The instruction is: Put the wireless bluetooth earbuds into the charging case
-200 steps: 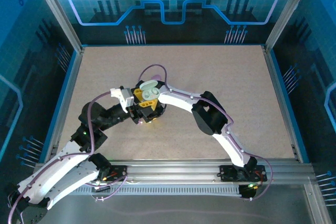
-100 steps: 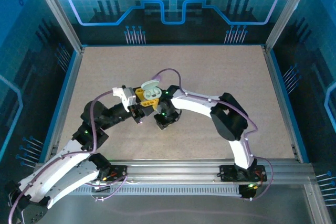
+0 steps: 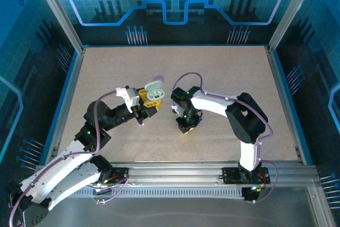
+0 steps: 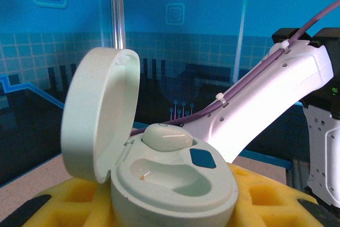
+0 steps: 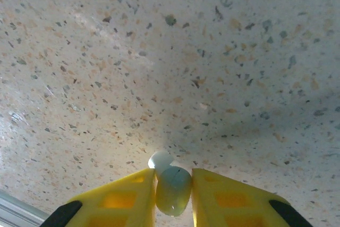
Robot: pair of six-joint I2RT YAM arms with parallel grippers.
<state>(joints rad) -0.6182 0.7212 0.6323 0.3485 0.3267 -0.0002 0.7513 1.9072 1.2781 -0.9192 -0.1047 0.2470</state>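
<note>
Mint-green plastic marks the task's pieces.

Top external view: the left arm runs from the near-left corner toward the middle of the bench. The left tool is closed on the sides of the charging case. The case's lid stands open on the far side. The right arm arches up from its base and bends leftward, wrist turned down. The right tool points at the bench, near the case on its right but apart from it.

Left wrist view: the case sits between yellow fingers, with the lid hinged up at the left, nearly upright. The seated earbud lies in the far well, its long axis running left to right; the near well shows its bare floor. A white link of the right arm crosses the background at the right, clear of the case.

Right wrist view: the right tool's fingers are closed on the held earbud. Its long axis runs along the fingers, and its white tip points toward the speckled bench. Whether the tip touches the bench cannot be told.
</note>
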